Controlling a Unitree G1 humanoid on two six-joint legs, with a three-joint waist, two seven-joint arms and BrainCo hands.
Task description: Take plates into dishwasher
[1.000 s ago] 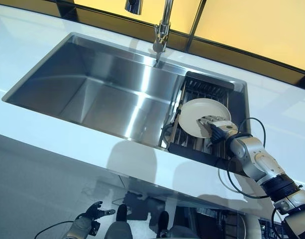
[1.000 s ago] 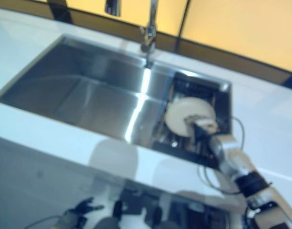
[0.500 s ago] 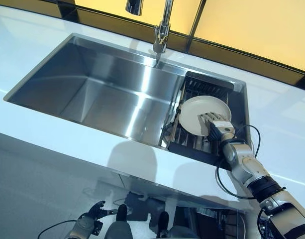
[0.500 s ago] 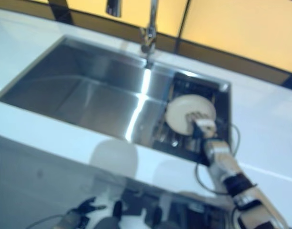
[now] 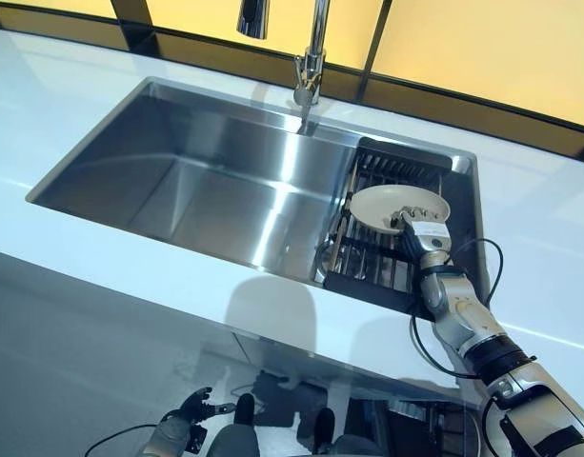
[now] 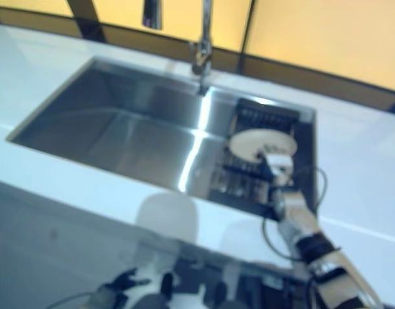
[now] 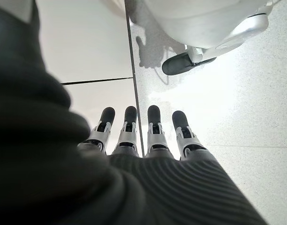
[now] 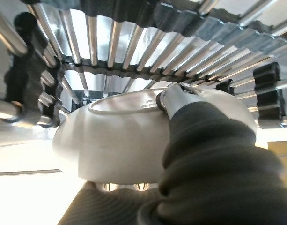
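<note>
White counter, steel sink (image 5: 187,181) — our right hand (image 5: 423,234) pinches the plate (image 5: 398,207) by its rim above the drying rack (image 5: 372,257); left hand (image 7: 143,136) hangs relaxed. We'd worry the thin pinch slips — plate clips rack.

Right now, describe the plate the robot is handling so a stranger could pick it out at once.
Find the steel sink set in the white counter; at its right end, right of the faucet, sits a dark drying rack of metal bars. Above that rack the right hand grips the rim of a round, cream-white plate, held nearly flat. It is the only dish in sight.
</note>
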